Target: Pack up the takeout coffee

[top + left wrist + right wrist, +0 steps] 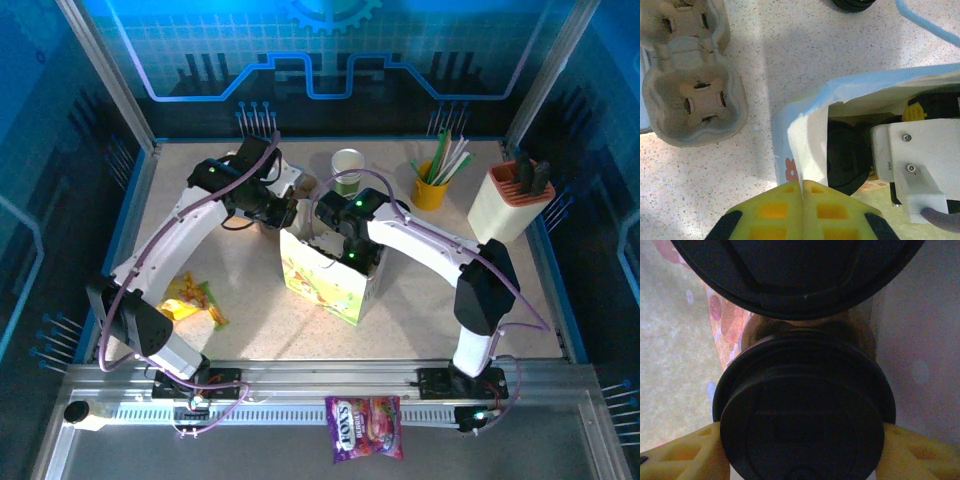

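The white flower-printed paper bag (325,285) stands open at the table's middle. My left gripper (803,186) is shut on the bag's (807,132) rim, and the paper runs between the yellow fingers. My right gripper (358,256) reaches down into the bag. Inside, its yellow fingers (687,455) flank one takeout coffee cup with a black lid (805,410). The wide lid hides where the fingers meet the cup. A second black-lidded cup (795,270) stands just beyond it. One black lid (847,157) also shows through the bag's mouth.
A lidless green-and-white cup (348,170) stands at the back. The yellow cup of straws (432,185) and a white holder with dark utensils (510,200) are back right. A cardboard cup carrier (695,100) lies left of the bag. Snack packets (195,300) lie front left.
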Action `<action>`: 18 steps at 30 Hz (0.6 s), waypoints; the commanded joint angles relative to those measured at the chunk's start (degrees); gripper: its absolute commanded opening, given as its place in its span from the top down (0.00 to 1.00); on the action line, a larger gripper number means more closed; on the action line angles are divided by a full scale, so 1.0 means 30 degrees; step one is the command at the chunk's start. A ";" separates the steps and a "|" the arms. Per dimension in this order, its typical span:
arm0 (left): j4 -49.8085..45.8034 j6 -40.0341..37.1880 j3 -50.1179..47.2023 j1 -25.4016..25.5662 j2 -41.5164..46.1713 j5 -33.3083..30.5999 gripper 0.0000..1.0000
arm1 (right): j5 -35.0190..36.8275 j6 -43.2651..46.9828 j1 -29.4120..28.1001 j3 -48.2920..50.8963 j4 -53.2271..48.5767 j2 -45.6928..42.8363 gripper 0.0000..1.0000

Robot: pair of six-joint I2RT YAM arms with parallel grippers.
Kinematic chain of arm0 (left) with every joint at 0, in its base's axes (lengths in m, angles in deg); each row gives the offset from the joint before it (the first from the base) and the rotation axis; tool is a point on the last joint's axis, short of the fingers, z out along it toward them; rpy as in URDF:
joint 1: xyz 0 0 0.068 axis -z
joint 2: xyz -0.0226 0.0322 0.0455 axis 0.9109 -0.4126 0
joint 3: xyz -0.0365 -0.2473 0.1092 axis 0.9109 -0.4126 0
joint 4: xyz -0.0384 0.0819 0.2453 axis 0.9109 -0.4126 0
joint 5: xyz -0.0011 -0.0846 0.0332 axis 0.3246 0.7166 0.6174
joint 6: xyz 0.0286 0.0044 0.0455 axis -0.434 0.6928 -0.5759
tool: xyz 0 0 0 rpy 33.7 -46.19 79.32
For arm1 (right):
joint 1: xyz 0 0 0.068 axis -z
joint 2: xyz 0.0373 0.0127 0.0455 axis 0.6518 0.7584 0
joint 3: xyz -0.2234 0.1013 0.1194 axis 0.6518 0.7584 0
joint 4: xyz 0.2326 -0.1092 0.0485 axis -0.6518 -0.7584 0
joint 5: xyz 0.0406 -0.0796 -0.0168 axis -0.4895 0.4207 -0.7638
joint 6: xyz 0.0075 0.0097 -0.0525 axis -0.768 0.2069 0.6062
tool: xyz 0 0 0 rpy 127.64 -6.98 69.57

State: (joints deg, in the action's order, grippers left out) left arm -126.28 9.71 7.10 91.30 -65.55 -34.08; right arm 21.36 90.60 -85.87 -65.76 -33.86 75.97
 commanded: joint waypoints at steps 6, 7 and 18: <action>-0.0082 -0.0400 -0.0350 0.0100 0.0136 0.0331 1.00 | -0.0097 -0.0123 0.0048 0.0230 0.0720 -0.0366 0.21; -0.0057 -0.0401 -0.0406 0.0100 0.0138 0.0334 1.00 | -0.0248 -0.0124 0.0010 0.0189 0.0762 -0.0471 0.16; -0.0167 -0.0368 -0.0268 0.0115 0.0226 0.0401 1.00 | -0.0982 -0.0356 -0.0025 -0.0257 0.1080 -0.1343 0.11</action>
State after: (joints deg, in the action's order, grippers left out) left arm -126.30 9.71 7.08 91.30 -65.52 -33.99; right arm 20.28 90.15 -85.98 -65.71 -30.27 74.26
